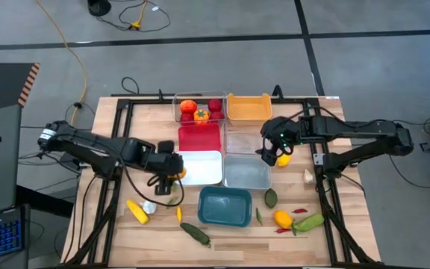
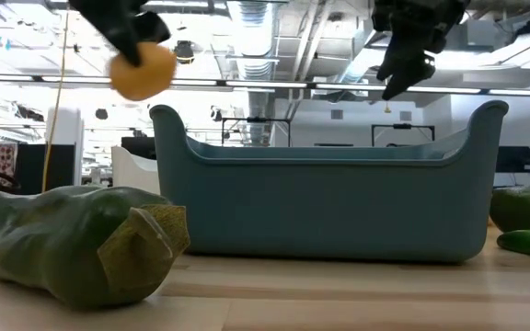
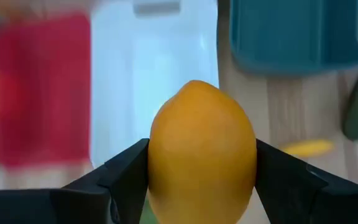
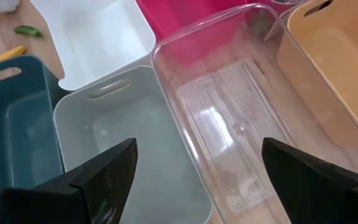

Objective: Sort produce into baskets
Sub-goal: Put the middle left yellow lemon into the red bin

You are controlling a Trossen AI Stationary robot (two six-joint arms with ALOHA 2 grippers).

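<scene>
a: left gripper (image 1: 176, 175) position?

b: at the left edge of the shallow white plastic tray (image 1: 204, 166), raised off the wooden table top (image 1: 110, 134). its fingers (image 3: 126, 174) are closed on a smooth orange-yellow lemon-shaped toy fruit (image 3: 202, 152); the low view shows that fruit hanging in the air under the gripper.

a: right gripper (image 1: 272, 152)?

b: over the right edge of the empty clear plastic tray (image 4: 229, 118), fingers (image 4: 104, 171) spread wide with nothing between them. below it, the pale grey-blue tray (image 4: 129, 149) sits beside the clear one, and the orange tray (image 4: 328, 56) on the clear one's other side. a small yellow toy fruit (image 1: 283, 159) lies on the table just beside this gripper.

a: trays, as laid out from above?

b: second clear tray (image 1: 198, 109) at the far edge holds red tomatoes (image 1: 215, 106) and an orange fruit (image 1: 188, 106). the red tray (image 1: 200, 136) is just nearer than it, then the white one. the teal tray (image 1: 225, 205) is nearest the front, empty.

a: loose produce?

b: front left: yellow toy corn cob (image 1: 136, 211), dark green cucumber (image 1: 195, 232). front right: orange-yellow fruit (image 1: 282, 218), red chili (image 1: 298, 211), light green vegetable (image 1: 310, 222), dark green piece (image 1: 271, 198). white garlic (image 1: 308, 175) near the right arm's base.
</scene>
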